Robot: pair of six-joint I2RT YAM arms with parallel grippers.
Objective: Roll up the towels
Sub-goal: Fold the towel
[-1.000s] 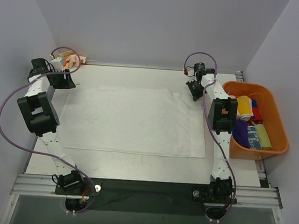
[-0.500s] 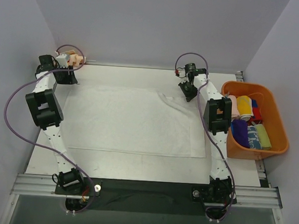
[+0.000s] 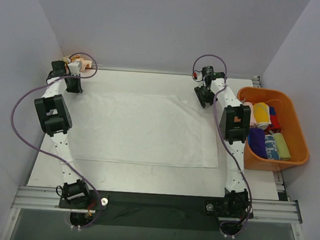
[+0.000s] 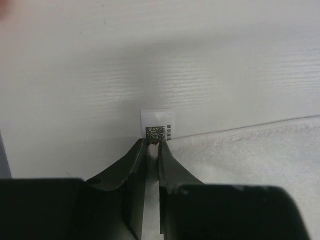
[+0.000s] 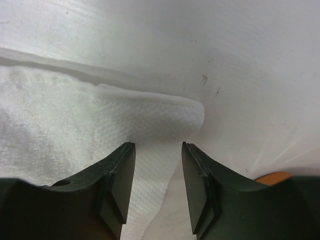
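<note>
A large white towel [image 3: 143, 130] lies spread flat over the middle of the table. My left gripper [image 3: 72, 85] is at its far left corner. In the left wrist view the left gripper [image 4: 153, 143] is shut on that corner just below a white tag [image 4: 157, 120] with a printed code. My right gripper [image 3: 203, 98] is at the far right corner. In the right wrist view the right gripper [image 5: 158, 146] stands open, and the folded-over corner of the white towel [image 5: 150, 115] lies loose under the gap. A cream towel with orange blotches [image 3: 82, 65] sits behind the left arm.
An orange bin [image 3: 265, 92] stands at the right of the table, holding several small coloured rolled towels [image 3: 265, 132]. The back wall runs close behind both grippers. Bare table shows in front of the white towel, towards the arm bases.
The left gripper came down to the towel's far left corner and closed on it. The right gripper opened and let go of the far right corner, which now lies flatter.
</note>
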